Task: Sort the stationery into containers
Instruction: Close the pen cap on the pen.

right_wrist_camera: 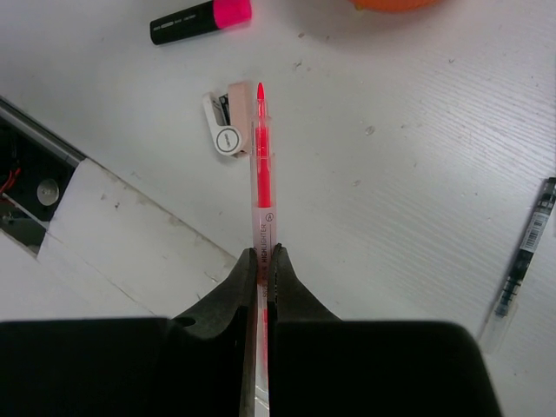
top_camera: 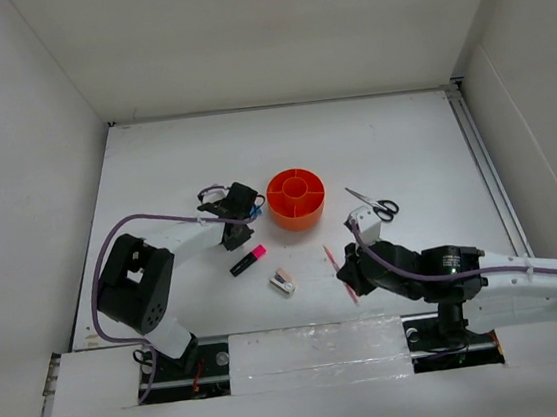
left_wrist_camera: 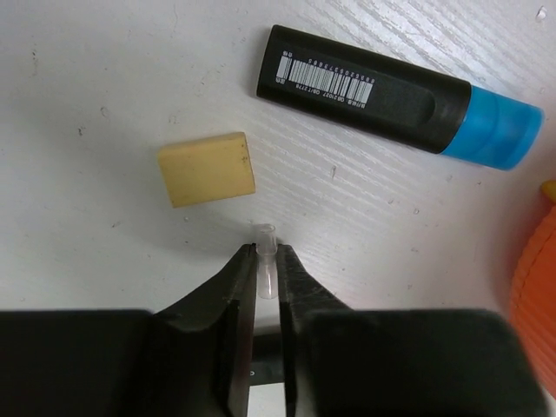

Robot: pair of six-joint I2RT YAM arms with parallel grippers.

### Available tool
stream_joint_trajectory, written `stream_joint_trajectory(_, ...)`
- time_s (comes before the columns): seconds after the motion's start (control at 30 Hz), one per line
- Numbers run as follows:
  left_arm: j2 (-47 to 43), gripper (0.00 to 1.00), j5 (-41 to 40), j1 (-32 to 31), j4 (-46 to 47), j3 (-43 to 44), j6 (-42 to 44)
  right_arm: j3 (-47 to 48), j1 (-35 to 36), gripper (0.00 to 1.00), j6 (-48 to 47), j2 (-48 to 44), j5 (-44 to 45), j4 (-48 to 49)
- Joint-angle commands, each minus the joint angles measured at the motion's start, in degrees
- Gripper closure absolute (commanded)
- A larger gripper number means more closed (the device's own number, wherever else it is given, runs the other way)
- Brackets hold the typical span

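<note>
- clamping a slim translucent pink pen point(right_wrist_camera: 262, 156) by its rear part, the right claw point(right_wrist_camera: 263, 254) holds it tip pointing away over the white tabletop point(right_wrist_camera: 417, 174).
- a small pink-white clip-like piece point(right_wrist_camera: 228, 122) lies just beside the pen's tip, with a black marker with a pink cap point(right_wrist_camera: 200, 19) beyond.
- the left claw point(left_wrist_camera: 268, 254) is pinched on a thin clear plastic tube point(left_wrist_camera: 267, 236).
- a tan block eraser point(left_wrist_camera: 207, 168) and a black marker with a blue cap point(left_wrist_camera: 391, 95) lie just ahead, near the round orange plastic organiser point(top_camera: 296, 198).
- black-handled scissors point(top_camera: 374, 203) lie to the organiser's right.
</note>
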Motion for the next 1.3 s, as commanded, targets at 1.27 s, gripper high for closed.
stream_joint_trajectory(1.27,-60.2,1.00,23.5,-1.1,22.4,-12.7,12.8,-9.3,2.8,1.00,-4.5,6.9,-10.5,56.0)
